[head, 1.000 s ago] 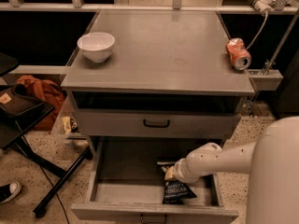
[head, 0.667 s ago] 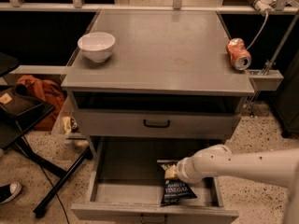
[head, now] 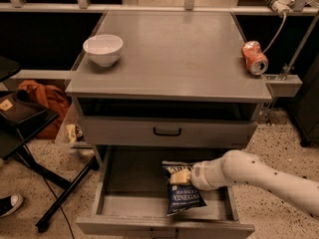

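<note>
A dark blue chip bag [head: 182, 192] marked "vinegar" hangs tilted inside the open bottom drawer [head: 119, 203], its lower end near the drawer floor. My gripper [head: 180, 176] reaches in from the right on a white arm [head: 259, 176] and is shut on the bag's top edge. On the grey cabinet top [head: 169, 49] sit a white bowl [head: 103, 49] at the left and a crushed red soda can [head: 254, 57] lying at the right edge.
The middle drawer [head: 167, 132] above is closed, with a black handle. A black stand [head: 30, 148], an orange bag [head: 42, 98] and a shoe [head: 7, 205] lie on the speckled floor to the left. A cable [head: 279, 19] hangs at the back right.
The bag has come up off the drawer floor and moved left in the gripper's hold. The arm has lifted, with the large white body gone from the right foreground.
</note>
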`<state>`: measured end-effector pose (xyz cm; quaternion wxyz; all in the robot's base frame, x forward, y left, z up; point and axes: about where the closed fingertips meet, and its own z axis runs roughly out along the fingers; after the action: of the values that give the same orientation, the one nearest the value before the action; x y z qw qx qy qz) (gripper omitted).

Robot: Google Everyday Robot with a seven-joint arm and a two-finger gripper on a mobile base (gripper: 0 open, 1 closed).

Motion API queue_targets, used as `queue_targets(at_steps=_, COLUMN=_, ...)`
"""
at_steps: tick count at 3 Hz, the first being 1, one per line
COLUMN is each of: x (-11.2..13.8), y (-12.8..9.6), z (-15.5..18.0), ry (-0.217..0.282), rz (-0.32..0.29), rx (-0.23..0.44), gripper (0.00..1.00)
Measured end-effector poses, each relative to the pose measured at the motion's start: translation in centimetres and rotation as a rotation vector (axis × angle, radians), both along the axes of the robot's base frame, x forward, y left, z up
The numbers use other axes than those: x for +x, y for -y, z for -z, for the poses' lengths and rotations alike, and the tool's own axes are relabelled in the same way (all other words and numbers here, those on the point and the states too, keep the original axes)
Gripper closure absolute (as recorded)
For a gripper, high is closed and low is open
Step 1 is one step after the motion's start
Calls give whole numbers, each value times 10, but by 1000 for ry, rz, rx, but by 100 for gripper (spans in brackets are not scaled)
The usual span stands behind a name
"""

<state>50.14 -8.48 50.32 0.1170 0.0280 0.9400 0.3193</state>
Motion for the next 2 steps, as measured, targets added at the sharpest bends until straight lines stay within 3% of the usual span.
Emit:
queue_targets(at_steps=1, x=-16, y=0, z=-67, ry=161, rz=-97, rx=39, gripper=100)
queue_targets(at_steps=2, x=-28, y=-4, z=-148, ry=363, rz=-203, rx=28, gripper=100)
